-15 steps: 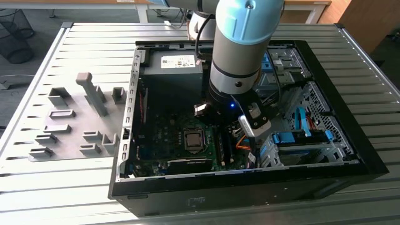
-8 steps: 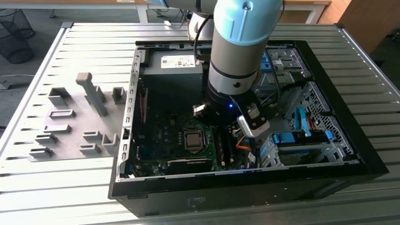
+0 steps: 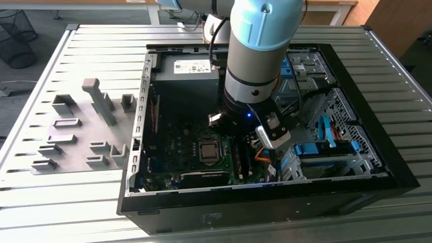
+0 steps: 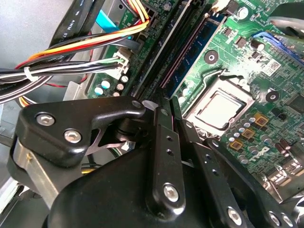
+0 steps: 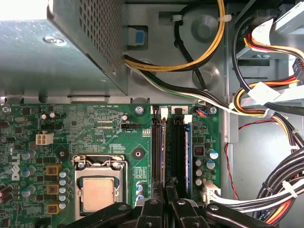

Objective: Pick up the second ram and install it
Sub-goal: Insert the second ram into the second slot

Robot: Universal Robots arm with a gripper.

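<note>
My gripper (image 5: 166, 190) is low inside the open computer case (image 3: 135, 152), over the black memory slots beside the processor socket (image 5: 97, 192). Its two black fingers are shut, tips almost touching (image 4: 171, 111). A thin stick, the second ram (image 5: 163, 152), stands edge-up in a slot and runs straight to the fingertips; its edge shows as a pale line (image 4: 186, 51). I cannot tell whether the tips pinch it or rest on it. Another bluish-green stick (image 5: 188, 156) (image 4: 202, 45) sits in a slot further from the socket.
Bundled yellow, black and white cables (image 5: 266, 114) hang close beside the slots. The metal power supply box (image 5: 61, 42) is beyond the board. Grey holder blocks (image 3: 81, 131) stand on the ribbed table at the exterior view's left. The arm (image 3: 253, 76) reaches down into the case.
</note>
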